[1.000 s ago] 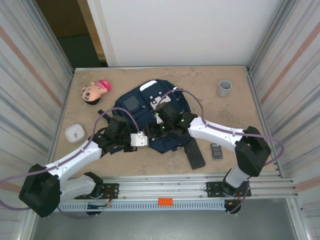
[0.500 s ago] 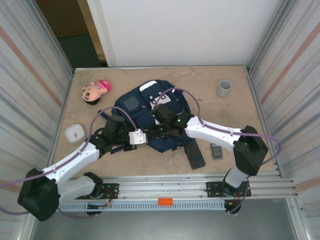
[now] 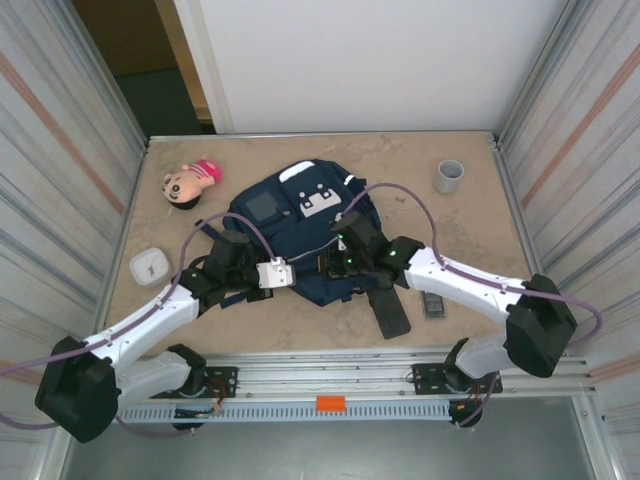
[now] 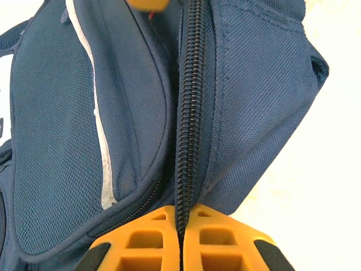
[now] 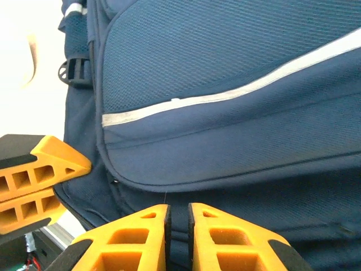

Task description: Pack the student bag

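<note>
The student bag (image 3: 300, 215) lies flat at the middle of the table (image 3: 480, 215), front pocket up and its white patches at the far end. In the left wrist view its main zipper (image 4: 189, 113) runs with teeth meshed along all the length that shows, and nothing of the lining or of any contents can be seen. So the packing looks barely begun: the bag reads as unopened, and the step in hand seems to be getting that zipper apart.

The left gripper (image 4: 181, 226) is at the bag's near left edge, clenched on the zipper seam, with the line of teeth running straight in between its fingers. The right gripper (image 5: 178, 217) is at the bag's near edge, below the white stripe (image 5: 225, 93) of the front pocket. Its jaws are drawn almost together with a thin slit left, and they appear to hold nothing.

Loose things lie around the bag:
- a doll head (image 3: 188, 183) off its far left corner
- a white box (image 3: 150, 266) well to its left
- a grey cup (image 3: 449, 176) well off its far right
- a small dark device (image 3: 432, 302) to its near right
- a black flat oblong (image 3: 391, 312) just beside the near right corner, strap or separate item I cannot tell

All of these are left to go in.
</note>
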